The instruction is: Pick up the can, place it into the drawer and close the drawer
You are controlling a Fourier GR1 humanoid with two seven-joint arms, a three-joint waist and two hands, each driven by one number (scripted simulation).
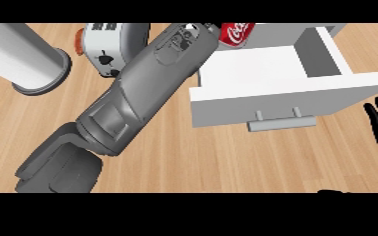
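A red cola can (238,33) shows at the picture's upper edge, tilted, over the back left corner of the open white drawer (266,97). My left forearm runs from the lower left up to it. Only a sliver of the left hand (212,28) shows beside the can; it is curled on the can, the rest hidden by the wrist and the upper edge. The drawer's inside is bare, and its grey handle (281,123) faces me. My right hand (371,116) rests open at the right edge, fingers up.
A white toaster (111,44) stands at the back, left of my forearm, with something orange (78,39) beside it. A large grey cylinder (29,60) stands at the far left. Bare wooden counter (221,160) lies in front of the drawer.
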